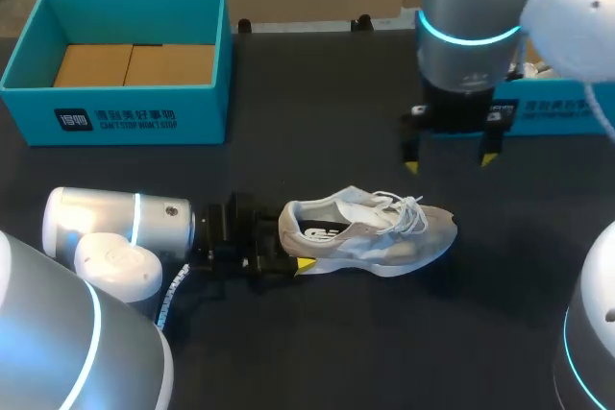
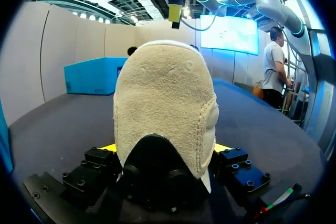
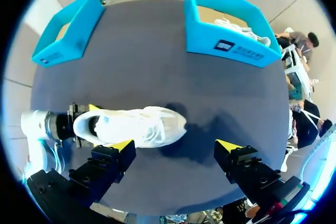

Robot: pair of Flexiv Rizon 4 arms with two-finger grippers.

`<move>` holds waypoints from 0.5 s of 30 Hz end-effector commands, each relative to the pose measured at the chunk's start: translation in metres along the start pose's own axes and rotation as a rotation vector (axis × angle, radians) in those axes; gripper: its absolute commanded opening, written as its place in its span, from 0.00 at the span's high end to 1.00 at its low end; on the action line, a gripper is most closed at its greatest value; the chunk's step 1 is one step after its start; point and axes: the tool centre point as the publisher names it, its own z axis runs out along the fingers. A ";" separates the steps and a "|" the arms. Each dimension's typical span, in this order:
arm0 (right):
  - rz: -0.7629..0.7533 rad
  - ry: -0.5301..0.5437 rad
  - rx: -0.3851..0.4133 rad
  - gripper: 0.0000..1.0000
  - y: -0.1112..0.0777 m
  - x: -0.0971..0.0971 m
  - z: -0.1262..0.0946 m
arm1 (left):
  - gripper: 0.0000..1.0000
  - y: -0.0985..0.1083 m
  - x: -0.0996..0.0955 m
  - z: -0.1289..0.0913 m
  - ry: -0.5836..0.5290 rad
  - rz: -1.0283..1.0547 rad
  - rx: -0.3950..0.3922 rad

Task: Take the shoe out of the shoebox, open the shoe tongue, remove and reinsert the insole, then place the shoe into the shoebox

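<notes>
Beige suede shoe (image 1: 370, 232), white-laced, heel clamped in left end effector (image 1: 291, 245); right end effector (image 1: 450, 162) spread.

My head camera overlooks the bench (image 1: 317, 84) from six o'clock; left wrist faces the shoe (image 2: 165, 108) heel-on, close; right wrist sees it from above.

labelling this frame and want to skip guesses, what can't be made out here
- left wrist view: the shoe fills it heel-on, hiding its tongue, laces and toe
- head view: the right arm covers most of the second shoebox, contents hidden
- head view: far finger of the left gripper sits behind the shoe
</notes>
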 end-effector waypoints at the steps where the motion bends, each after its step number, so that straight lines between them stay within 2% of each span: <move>1: 0.006 -0.062 0.010 0.00 0.005 0.023 0.004 | 1.00 0.001 0.002 0.000 -0.002 0.000 0.001; 4: 0.022 -0.067 0.000 0.00 0.007 0.027 0.002 | 1.00 0.001 0.002 0.000 -0.002 0.000 0.001; 5: 0.065 -0.088 0.022 0.00 0.008 0.028 0.002 | 1.00 0.001 0.002 0.000 -0.002 0.000 0.001; 15: 0.065 -0.088 0.022 0.00 0.008 0.028 0.002 | 1.00 0.001 0.002 0.000 -0.002 0.000 0.001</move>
